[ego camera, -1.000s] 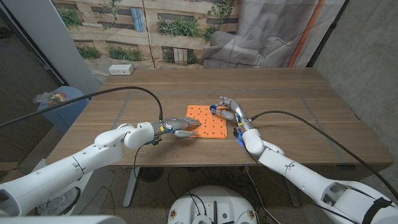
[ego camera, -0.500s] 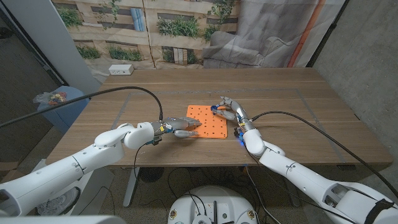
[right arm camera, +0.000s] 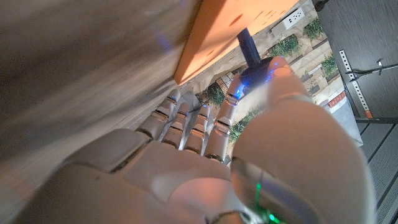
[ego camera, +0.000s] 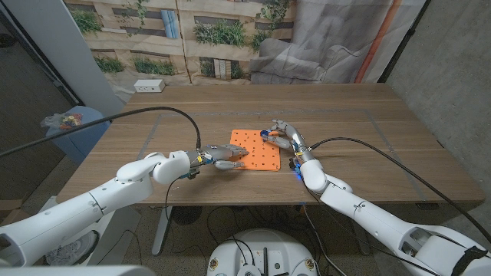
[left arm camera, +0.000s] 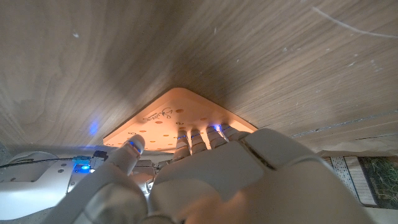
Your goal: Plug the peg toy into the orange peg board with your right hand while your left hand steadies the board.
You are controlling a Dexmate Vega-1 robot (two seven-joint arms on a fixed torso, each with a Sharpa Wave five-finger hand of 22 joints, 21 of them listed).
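The orange peg board (ego camera: 256,150) lies flat mid-table, also seen as the orange peg board (left arm camera: 168,118) and the orange peg board (right arm camera: 239,25). My left hand (ego camera: 224,156) presses on its near left edge, fingers (left arm camera: 199,138) laid on the board. My right hand (ego camera: 285,136) stands at the board's far right edge and pinches a dark blue peg toy (right arm camera: 250,51) between thumb and a finger; the peg toy (ego camera: 265,134) stands upright with its tip at the board's surface. Whether the tip sits in a hole is hidden.
A white power strip (ego camera: 149,86) lies at the table's far left corner. A blue bin (ego camera: 75,129) with a bag stands off the table's left side. Cables trail from both arms across the table.
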